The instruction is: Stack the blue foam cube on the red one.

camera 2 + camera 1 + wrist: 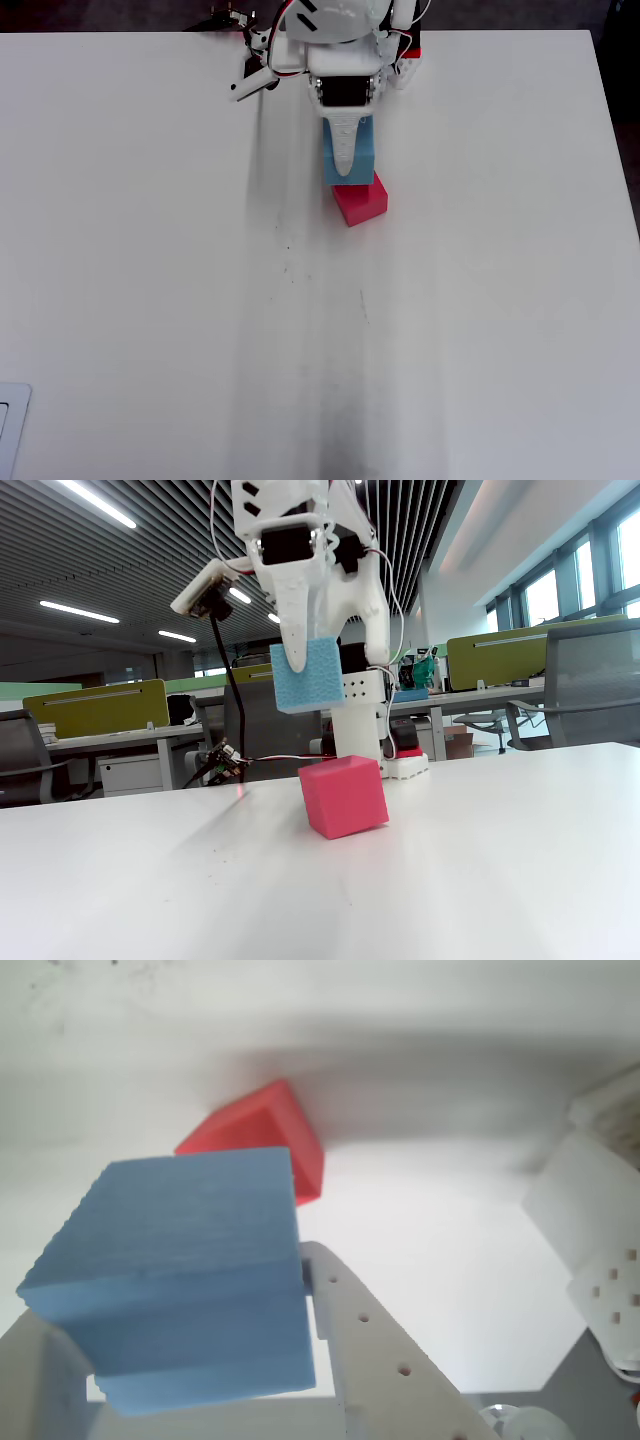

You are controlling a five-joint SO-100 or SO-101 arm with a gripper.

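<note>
I have the blue cube (308,676) clamped in my jaws and lifted clear of the desk (500,860); in the fixed view it hangs upper centre, above and a little left of the red cube (344,797), with a clear gap between them. In the wrist view the blue cube (180,1270) fills the lower left and the red cube (270,1135) peeks out behind its upper right corner. From overhead, the blue cube (361,158) sits just above the red cube (361,200) in the frame, edges overlapping slightly.

So picking and lifting look done. What I judge is left: shifting over the red cube, lowering, and letting go.

Count: one blue cube, one red cube, nothing else loose on the desk nearby.
</note>
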